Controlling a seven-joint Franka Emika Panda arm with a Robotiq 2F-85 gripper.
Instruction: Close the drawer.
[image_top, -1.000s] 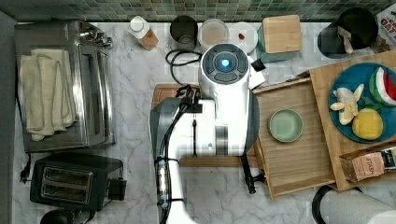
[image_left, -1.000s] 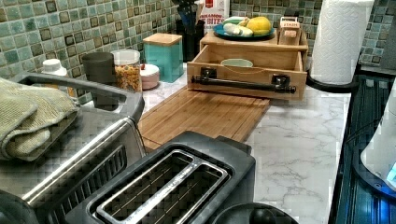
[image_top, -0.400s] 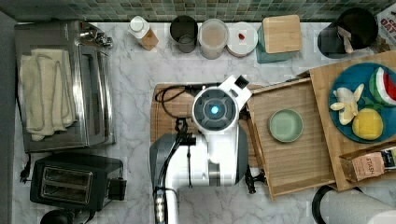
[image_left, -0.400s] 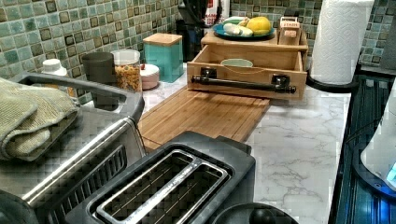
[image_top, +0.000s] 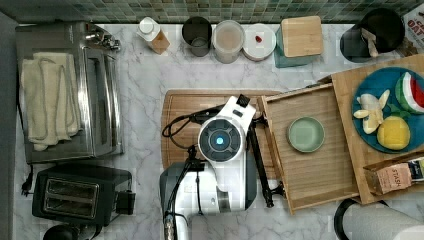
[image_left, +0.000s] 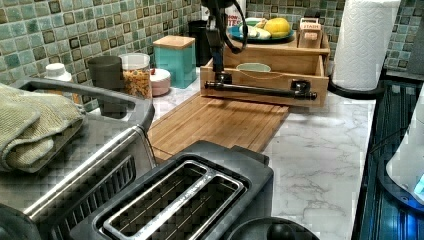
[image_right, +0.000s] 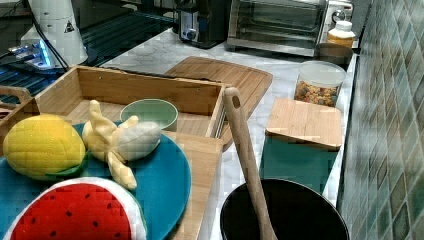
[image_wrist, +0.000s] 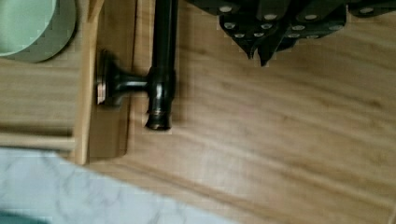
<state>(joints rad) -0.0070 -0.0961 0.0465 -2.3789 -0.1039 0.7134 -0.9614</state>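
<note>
A: Where is the drawer (image_top: 320, 170)?

B: It stands pulled well out of the wooden cabinet (image_top: 350, 80), toward the top view's left. Its front edge overlaps the right end of the cutting board (image_top: 200, 107) in the top view. The long black handle (image_top: 260, 165) runs along that front.

A: And inside it?

B: A pale green bowl (image_top: 305, 134) sits on the drawer floor, nearer the top view's upper side. The bowl (image_right: 149, 113) lies nearer the handle end of the drawer (image_right: 125, 85).

A: Where is the arm?

B: The arm (image_top: 220, 145) hangs over the cutting board, just beside the handle's upper end in the top view. In the left view the gripper (image_left: 218, 75) comes down at the left end of the handle (image_left: 260, 90).

A: Is the claw open? Does it hold anything?

B: The claw is nearly closed and holds nothing. The wrist view shows the gripper (image_wrist: 261, 53) as a dark shape above the cutting board (image_wrist: 280, 140), near the handle (image_wrist: 163, 60) and apart from it. Nothing shows in its hold.

A: What sits on the cabinet top?

B: A blue plate (image_top: 365, 85) with a toy banana (image_top: 371, 109), a yellow fruit (image_top: 393, 133) and a watermelon slice (image_top: 411, 93).

A: And the rest of the counter?

B: A toaster oven (image_top: 95, 90) with a folded towel (image_top: 47, 100) on it and a black toaster (image_top: 75, 195) stand at the top view's left.
</note>
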